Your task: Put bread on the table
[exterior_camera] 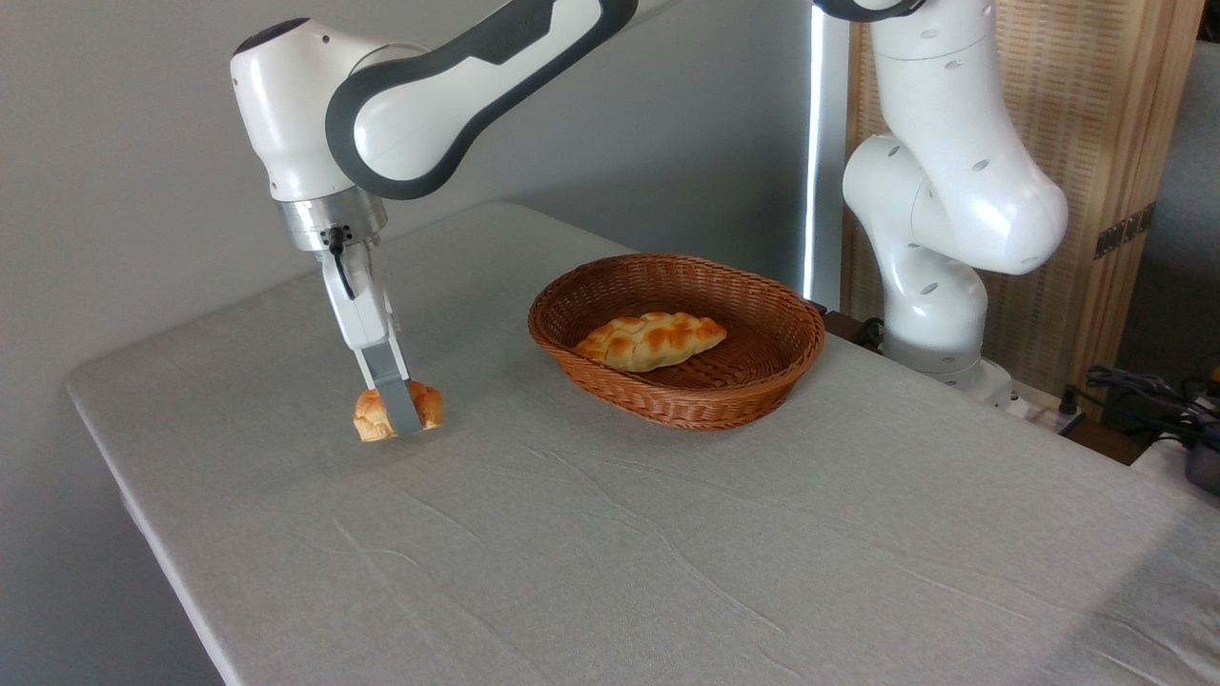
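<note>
Left of the wicker basket (677, 338), well apart from it, the bread (374, 415) sits low over the grey cloth of the table (667, 562). It is a small round bun, orange-golden with a lobed top, and it looks to be resting on or just touching the cloth; a faint shadow lies right under it, though whether its underside bears fully on the surface cannot be told. The gripper (400, 410) is opening its fingers around the bun: one grey finger (396, 395) crosses the bun's front face from top to bottom, and the other finger is hidden behind the bun. The gripper hangs nearly upright, tilted slightly, with a black cable running down its white body from a metal flange above.

From that flange the Franka arm (429, 105) rises into a white and dark grey elbow, then reaches to the right, passing high above the basket toward its base column, which stands beyond the basket's right side at the table's far edge. Inside the basket lies a braided loaf (653, 340), longer and paler than the bun, with browned patches, resting on the woven floor. Right of the basket and past the arm's base, a wooden slatted panel (1115, 171) stands upright, and dark cables (1134, 391) trail near the table's right edge.
</note>
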Controlling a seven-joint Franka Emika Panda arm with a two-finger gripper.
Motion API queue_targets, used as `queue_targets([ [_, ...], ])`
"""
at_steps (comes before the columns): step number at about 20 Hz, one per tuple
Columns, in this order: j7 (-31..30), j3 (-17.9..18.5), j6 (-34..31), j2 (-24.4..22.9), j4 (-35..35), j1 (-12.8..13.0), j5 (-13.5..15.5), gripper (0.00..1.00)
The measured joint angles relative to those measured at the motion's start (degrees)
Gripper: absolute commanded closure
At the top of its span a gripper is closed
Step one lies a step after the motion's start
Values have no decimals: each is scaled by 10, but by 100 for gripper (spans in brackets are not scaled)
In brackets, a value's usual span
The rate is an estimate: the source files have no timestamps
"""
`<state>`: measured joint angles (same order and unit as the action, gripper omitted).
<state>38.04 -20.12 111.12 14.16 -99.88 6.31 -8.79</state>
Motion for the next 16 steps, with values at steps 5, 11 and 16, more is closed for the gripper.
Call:
queue_targets([
  [5, 0, 2, 0, -3, 2, 0, 0, 0],
  [11, -1, 21, 0, -26, 16, -5, 0, 0],
  [16, 0, 117, -26, -107, 38, -12, 58, 0],
])
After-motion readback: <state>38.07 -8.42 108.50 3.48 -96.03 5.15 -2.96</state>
